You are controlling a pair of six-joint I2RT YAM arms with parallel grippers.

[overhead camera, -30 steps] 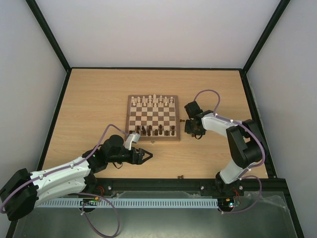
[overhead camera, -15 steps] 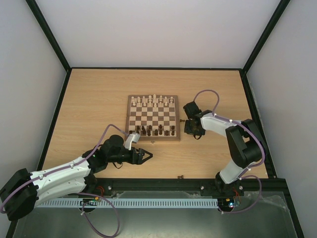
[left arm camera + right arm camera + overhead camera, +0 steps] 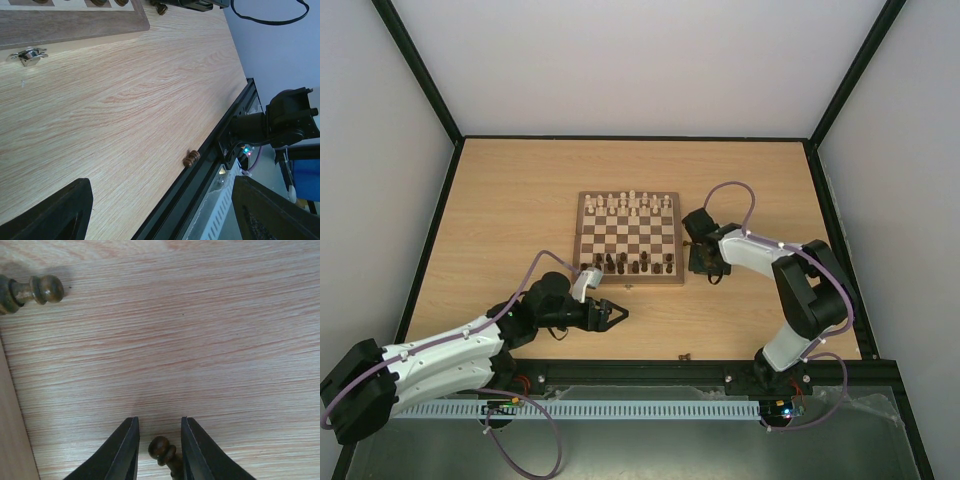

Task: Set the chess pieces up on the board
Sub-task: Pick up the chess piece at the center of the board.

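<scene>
Right claw [image 3: 158, 432]: it sits low over the table [image 3: 200, 340], just right of the board [image 3: 627, 240]. Its jaws stand narrowly apart with a dark pawn [image 3: 161, 447] between them. Slim gaps show beside the knob, and we cannot tell whether the stem is pinched lower down.
Left claw [image 3: 161, 200]: it is spread wide and empty, over the table by the board's near edge.
Chess pieces [image 3: 625, 263]: most of them stand on the board's near rows. A second pawn [image 3: 37, 290] lies on its side on the table close to the right claw. A stray piece [image 3: 191, 158] lies at the table's near edge.
Cream pieces [image 3: 630, 203]: they are lined along the board's far rows.
Handling: we judge the pawn very light and rigid. Its turned, glossy wood could roll away or squirt out of a squeeze.
Where to hold: we would take it across the narrow neck under the round knob, so the collar stops it slipping.
Materials: the table is pale with a wood grain, and the checkered wooden board has a mid-brown frame. The claw fingers are dark, smooth and tapered.
</scene>
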